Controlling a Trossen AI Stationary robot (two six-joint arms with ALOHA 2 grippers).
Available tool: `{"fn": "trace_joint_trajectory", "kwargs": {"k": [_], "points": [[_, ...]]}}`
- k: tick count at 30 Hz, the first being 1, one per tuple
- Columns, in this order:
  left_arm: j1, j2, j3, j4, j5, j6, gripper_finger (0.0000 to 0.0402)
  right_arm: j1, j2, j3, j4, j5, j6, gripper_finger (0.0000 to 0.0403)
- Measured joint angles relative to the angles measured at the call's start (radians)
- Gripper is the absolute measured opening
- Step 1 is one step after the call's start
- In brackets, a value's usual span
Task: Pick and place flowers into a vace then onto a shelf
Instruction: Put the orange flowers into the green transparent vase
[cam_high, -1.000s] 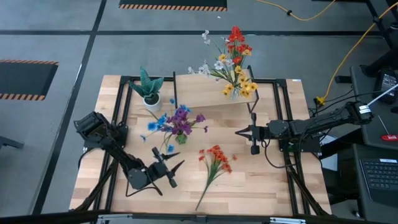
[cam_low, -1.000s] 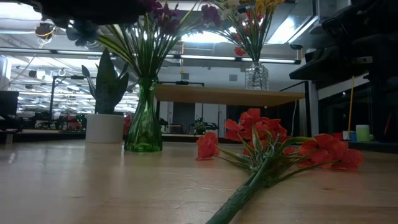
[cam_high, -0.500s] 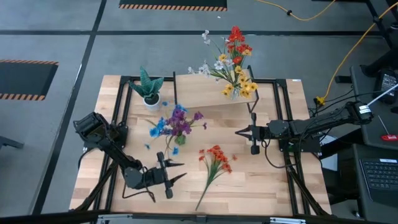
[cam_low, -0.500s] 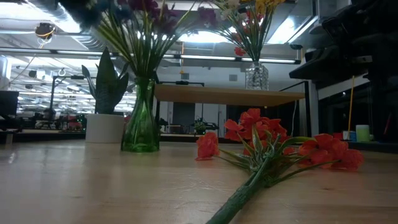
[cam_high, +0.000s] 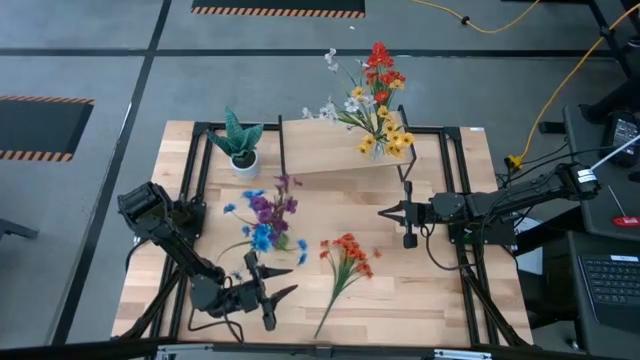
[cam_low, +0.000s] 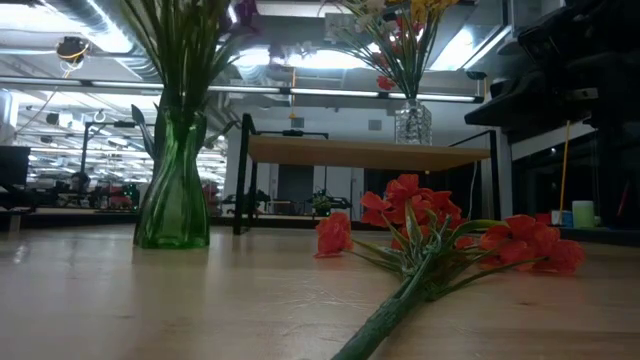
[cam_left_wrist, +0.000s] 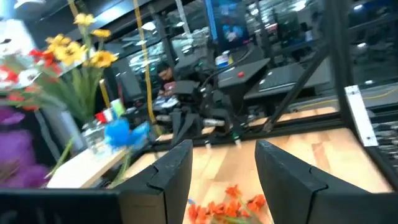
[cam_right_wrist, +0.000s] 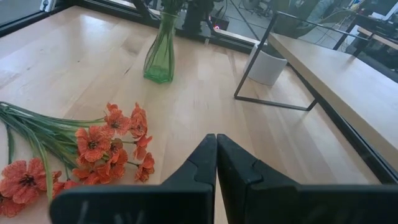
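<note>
Left gripper (cam_high: 272, 292): fingers spread, empty, near front edge.
Right gripper (cam_high: 393, 222): fingers pressed together, idle.
Green vase (cam_high: 266, 246): slid toward front-left since 1 second ago, purple-blue flowers (cam_high: 262, 212) inside.
Orange flowers (cam_high: 347, 255): lying on table (cam_high: 440, 300).
Shelf (cam_high: 330, 155): awaits vase.

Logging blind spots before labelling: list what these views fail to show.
High view: green vase mostly hidden beneath its purple and blue flowers.
Low view: those blossoms cut off by the top edge.
Left wrist view: orange flowers blurred, cut by the bottom edge.
</note>
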Motion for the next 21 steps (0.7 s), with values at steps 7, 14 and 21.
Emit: {"fn": "trace_joint_trajectory", "kwargs": {"k": [7,14,21], "points": [[-0.035,0.0,0.0,-0.02,0.009,0.033,0.0168,0.0,0.0,0.0,0.0,0.0,0.0,0.0016],[-0.087,0.0,0.0,-0.126,0.017,-0.107,0.0154,0.0,0.0,0.0,-0.001,0.0,0.0,0.0016],[-0.095,0.0,-0.001,-0.297,0.179,-0.297,0.0118,0.0,0.0,0.0,0.014,0.0,-0.004,0.0016]]}}
